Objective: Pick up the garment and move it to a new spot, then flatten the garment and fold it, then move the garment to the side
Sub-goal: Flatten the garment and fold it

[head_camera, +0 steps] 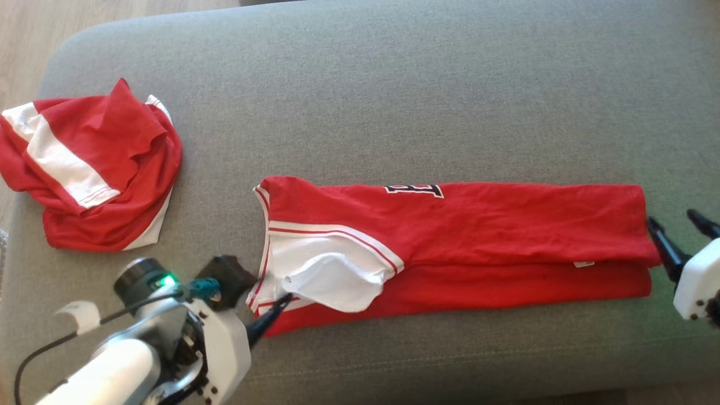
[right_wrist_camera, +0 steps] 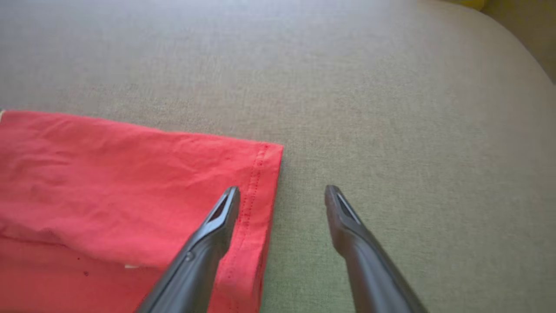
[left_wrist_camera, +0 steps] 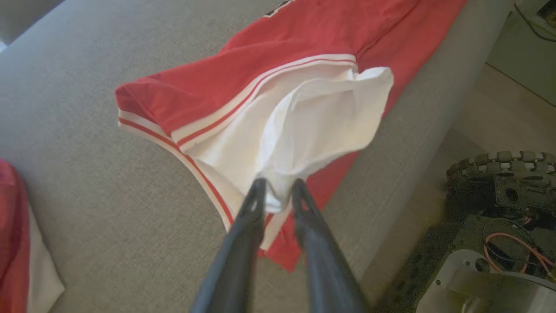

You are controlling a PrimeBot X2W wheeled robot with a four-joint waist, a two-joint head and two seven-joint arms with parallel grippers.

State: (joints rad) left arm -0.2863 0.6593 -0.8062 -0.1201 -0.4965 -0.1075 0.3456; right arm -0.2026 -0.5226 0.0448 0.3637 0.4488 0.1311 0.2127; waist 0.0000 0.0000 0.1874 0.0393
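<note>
A red jersey [head_camera: 478, 242] with white trim lies folded lengthwise across the grey cushion [head_camera: 394, 101], a dark letter print on its far edge. My left gripper [head_camera: 284, 301] is at its left end, shut on a bunched white sleeve [left_wrist_camera: 312, 121]; white cloth sits pinched between the fingertips of this gripper [left_wrist_camera: 278, 189]. At the jersey's right end my right gripper [head_camera: 672, 218] stands open. In the right wrist view one finger [right_wrist_camera: 217, 226] hangs over the red hem [right_wrist_camera: 256, 187] and the other over bare cushion, the gripper [right_wrist_camera: 283, 190] holding nothing.
A second red and white garment [head_camera: 93, 169] lies crumpled at the cushion's left end. The cushion's front edge runs just below the jersey, with the robot's base [left_wrist_camera: 499, 208] and floor beyond it. Wooden floor [head_camera: 34, 34] shows at the far left.
</note>
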